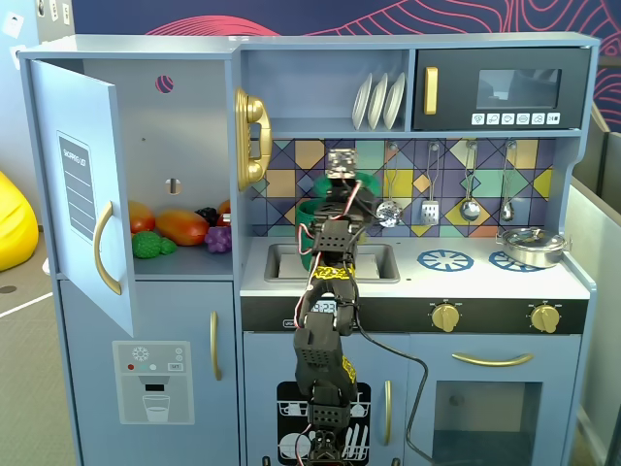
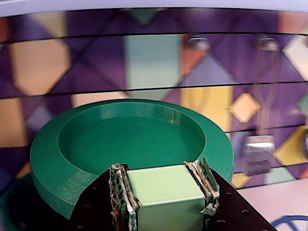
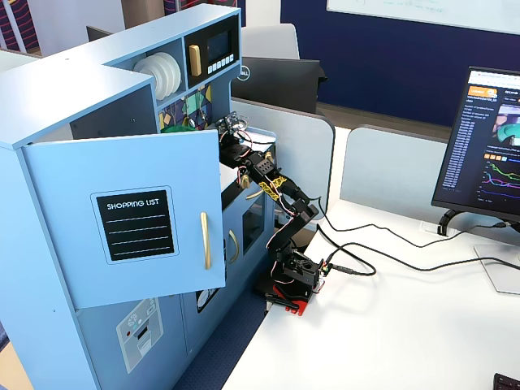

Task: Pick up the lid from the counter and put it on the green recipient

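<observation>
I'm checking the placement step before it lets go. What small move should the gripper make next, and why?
Probably move a little left over the green recipient, then lower before opening. In the wrist view the gripper is shut on the lid by its pale knob, and only a dark sliver of the green recipient shows below the lid's left edge, so it is not seated yet.

In the front fixed view we find the sink (image 1: pixel 374 262) and counter right of the arm (image 1: pixel 325 330) clear up to the silver pot (image 1: pixel 531 247). Hanging utensils (image 1: pixel 431 209) crowd the far wall; the open door (image 1: pixel 82 184) blocks the left.
</observation>
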